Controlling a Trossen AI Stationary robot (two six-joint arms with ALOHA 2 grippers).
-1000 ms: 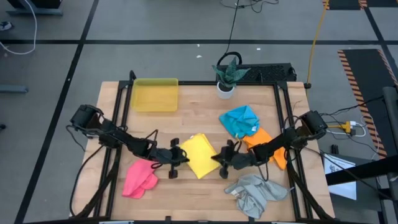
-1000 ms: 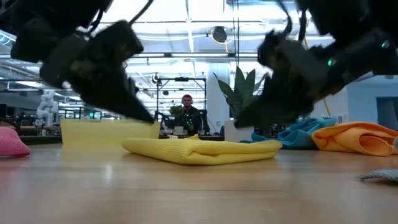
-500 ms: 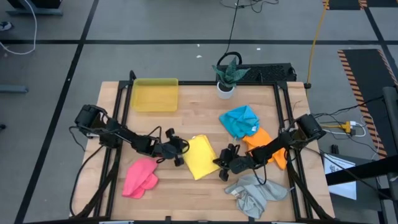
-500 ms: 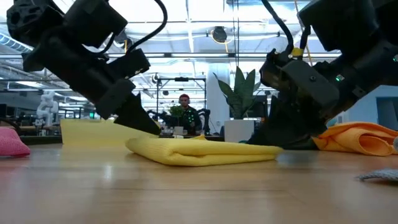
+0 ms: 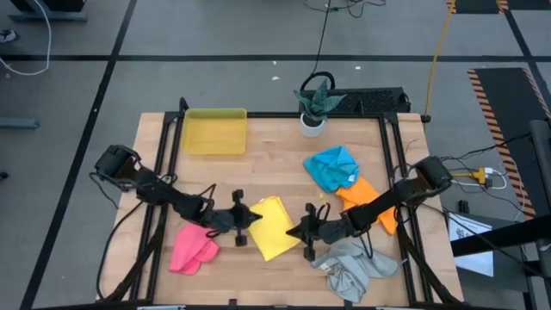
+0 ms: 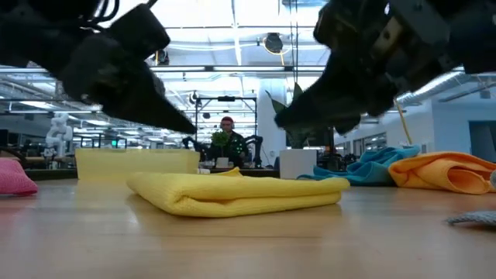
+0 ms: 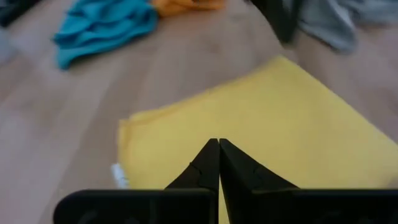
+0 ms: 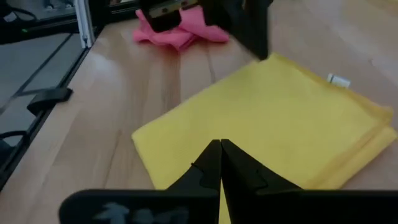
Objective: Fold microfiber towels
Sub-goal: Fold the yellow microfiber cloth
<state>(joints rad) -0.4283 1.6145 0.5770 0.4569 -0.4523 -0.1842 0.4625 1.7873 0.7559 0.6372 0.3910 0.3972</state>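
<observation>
The folded yellow microfiber towel (image 5: 274,228) lay flat mid-table (pink one beside it) — the left gripper (image 5: 244,217) and right gripper (image 5: 302,231) flanked it, jaws pressed together, pinching nothing.

Grey floor (image 5: 215,34), bright ceiling lights (image 6: 232,31)

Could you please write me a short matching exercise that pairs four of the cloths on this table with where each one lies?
Things:
1. yellow towel
2. pink towel
3. grey towel
4. blue towel

Places:
a. crumpled at the table's near right corner
b. folded flat between the two grippers
c. bunched near the left arm
d. beside the orange towel, toward the potted plant

Pairs: 1-b, 2-c, 3-a, 4-d
</observation>
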